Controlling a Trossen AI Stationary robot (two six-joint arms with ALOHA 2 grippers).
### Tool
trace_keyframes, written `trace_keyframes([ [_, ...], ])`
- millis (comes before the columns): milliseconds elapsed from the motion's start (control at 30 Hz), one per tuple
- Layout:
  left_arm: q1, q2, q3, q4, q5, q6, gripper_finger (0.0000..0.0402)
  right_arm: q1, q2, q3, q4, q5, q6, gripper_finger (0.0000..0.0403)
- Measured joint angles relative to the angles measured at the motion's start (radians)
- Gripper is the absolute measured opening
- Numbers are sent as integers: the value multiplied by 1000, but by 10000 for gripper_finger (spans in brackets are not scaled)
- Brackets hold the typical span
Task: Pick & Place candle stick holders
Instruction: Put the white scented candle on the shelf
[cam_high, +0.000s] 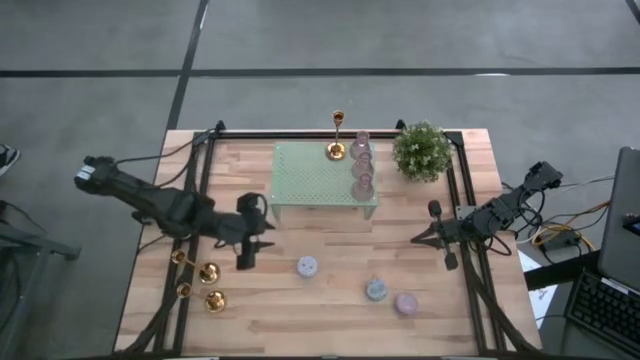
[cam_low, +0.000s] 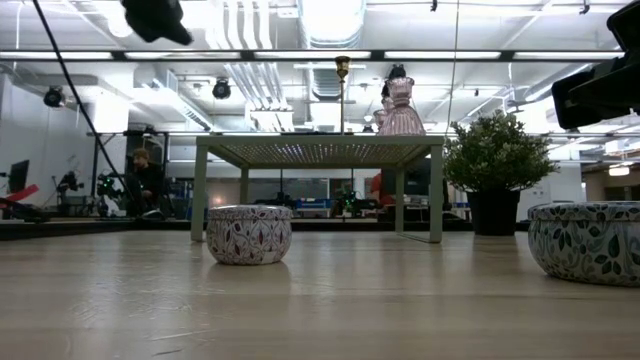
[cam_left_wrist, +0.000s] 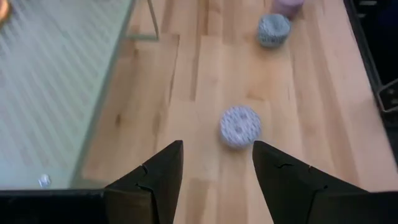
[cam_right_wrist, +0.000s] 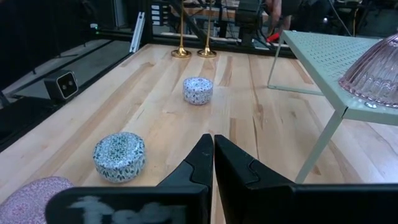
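Left gripper (cam_high: 247, 262) hangs empty beside two standing candle holders, closer to them than the right gripper.

Its fingers (cam_left_wrist: 163, 177) are apart, holding nothing. The nearer holder (cam_high: 196, 266) stands upright just to its outer side, the other (cam_high: 201, 296) a little beyond; a third (cam_high: 337, 137) is on the green stand (cam_high: 300, 180). The right gripper (cam_high: 449, 262) waits pressed together, well apart.
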Motion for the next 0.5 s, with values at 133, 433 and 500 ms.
trace_keyframes([
  [133,-22,-14,0,-34,-1,-67,197,0,0,0,0,0,-1,8],
  [433,-23,-3,-21,42,-10,-75,197,0,0,0,0,0,-1,8],
  [500,-23,22,-49,130,9,-66,197,0,0,0,0,0,0,8],
])
